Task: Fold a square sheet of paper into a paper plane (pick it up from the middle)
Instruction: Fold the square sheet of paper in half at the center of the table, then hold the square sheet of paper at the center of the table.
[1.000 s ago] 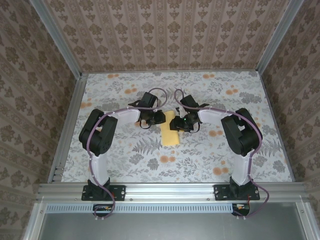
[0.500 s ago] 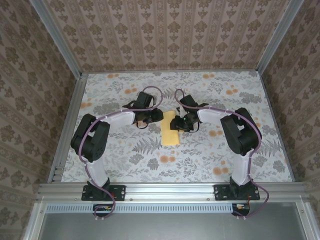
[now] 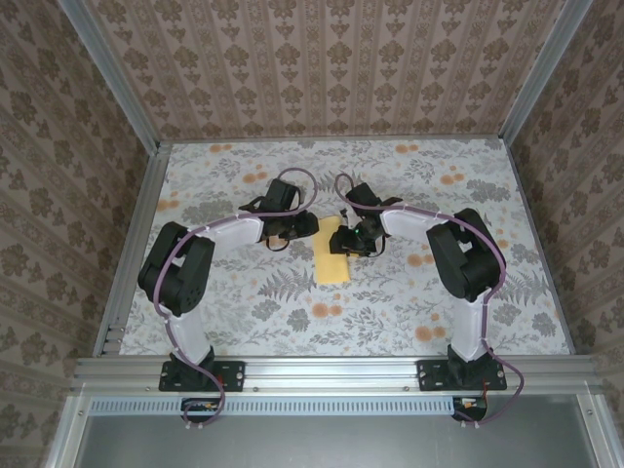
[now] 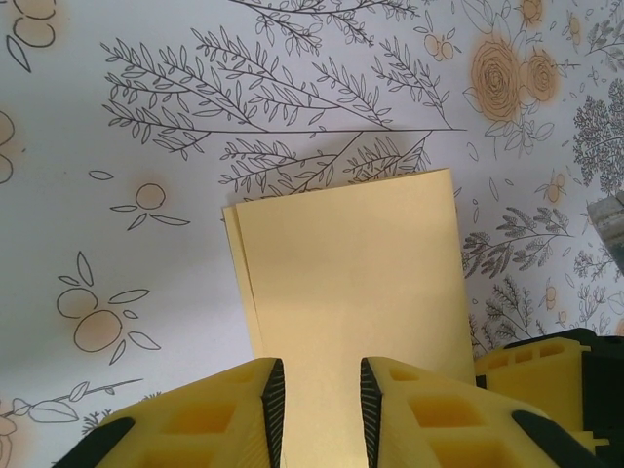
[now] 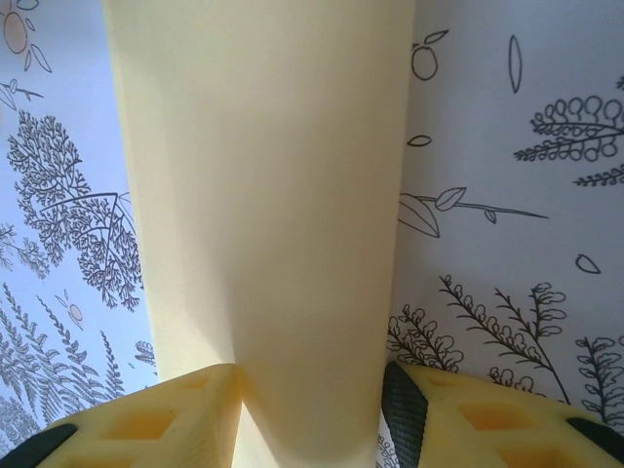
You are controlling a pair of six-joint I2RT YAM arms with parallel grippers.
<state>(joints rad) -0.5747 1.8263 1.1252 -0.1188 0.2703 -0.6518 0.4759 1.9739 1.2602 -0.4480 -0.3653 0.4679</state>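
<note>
Early days: our square sheet of paper (image 3: pixel 333 257) lies on the cloth (image 3: pixel 244 292) between the arms, folded in half only; the left gripper (image 4: pixel 320 395) sits parted over it, the right gripper (image 5: pixel 312 409) straddles it and we can't tell if it's pinching; nose and wing folds left to do

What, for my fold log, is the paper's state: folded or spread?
Folded: the paper shows doubled, offset edges in the left wrist view, and from above is a narrow rectangle.
</note>
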